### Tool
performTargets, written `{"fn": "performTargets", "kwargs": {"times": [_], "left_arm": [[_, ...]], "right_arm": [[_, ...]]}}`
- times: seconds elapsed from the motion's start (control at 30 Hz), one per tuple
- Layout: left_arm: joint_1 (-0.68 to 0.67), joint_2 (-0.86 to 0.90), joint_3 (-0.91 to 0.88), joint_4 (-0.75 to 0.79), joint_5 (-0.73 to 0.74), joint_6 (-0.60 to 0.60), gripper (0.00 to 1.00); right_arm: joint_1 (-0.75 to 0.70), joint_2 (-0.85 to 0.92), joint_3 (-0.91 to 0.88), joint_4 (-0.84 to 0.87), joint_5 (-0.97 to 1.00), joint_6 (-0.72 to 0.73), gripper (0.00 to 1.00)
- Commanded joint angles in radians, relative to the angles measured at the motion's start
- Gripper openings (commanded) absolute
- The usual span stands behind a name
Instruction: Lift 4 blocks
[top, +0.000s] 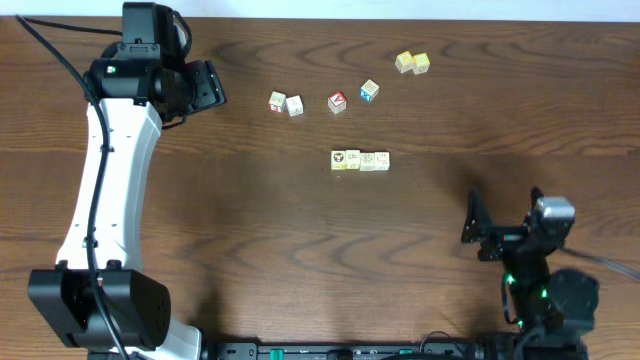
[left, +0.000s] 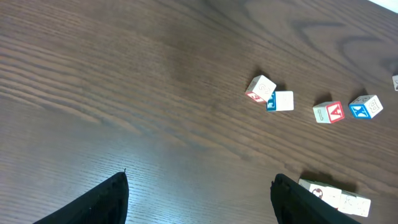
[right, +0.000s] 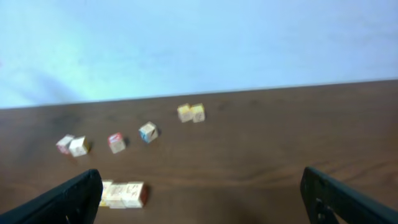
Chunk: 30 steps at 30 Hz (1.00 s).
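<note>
Four cream blocks (top: 360, 160), perhaps green-printed, touch in line.

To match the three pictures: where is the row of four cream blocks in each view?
Overhead: the row of four blocks lies near the picture's middle.
Left wrist: the row is at the bottom right edge.
Right wrist: the row is at the bottom left.
Shared landmark: the red-faced cube, seen in all three.

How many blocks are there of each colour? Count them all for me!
Cream blocks in the row: 4
Yellow blocks: 2
Red-faced block: 1
Blue-faced block: 1
Pale blocks in the loose pair: 2
Total: 10
</note>
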Motion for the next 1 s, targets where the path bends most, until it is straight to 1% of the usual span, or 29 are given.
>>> {"fn": "performTargets", "kwargs": {"times": [0.0,0.13,0.27,0.53,0.7,0.83,0.97], "left_arm": [[0.002,0.004,0.019,-0.003,-0.01,-0.001,0.73],[0.002,0.003,0.019,-0.003,-0.01,-0.001,0.74],[0.002,0.003,0.019,-0.003,-0.01,-0.001,0.74],[0.002,0.003,0.019,-0.003,-0.01,-0.001,0.73],[0.002,0.003,0.019,-0.003,-0.01,-0.001,0.74],[0.002,0.003,0.019,-0.003,-0.01,-0.001,0.73],[0.002,0.003,0.019,-0.003,-0.01,-0.001,0.74]], "right_arm": [[-0.023,-0.107,-0.1,0.051,-0.018,-0.027,0.99],[-0.023,-0.187,-0.192,0.129,-0.025,-0.027,0.99],[-0.01,-0.235,-0.251,0.168,-0.027,-0.027,0.99],[-0.001,-0.239,-0.346,0.276,-0.02,-0.028,0.99],[0.0,-0.239,-0.344,0.262,-0.003,-0.028,0.99],[-0.001,-0.239,-0.344,0.164,0.003,-0.028,0.99],[-0.001,-0.239,-0.344,0.166,0.003,-0.039,0.99]]}}
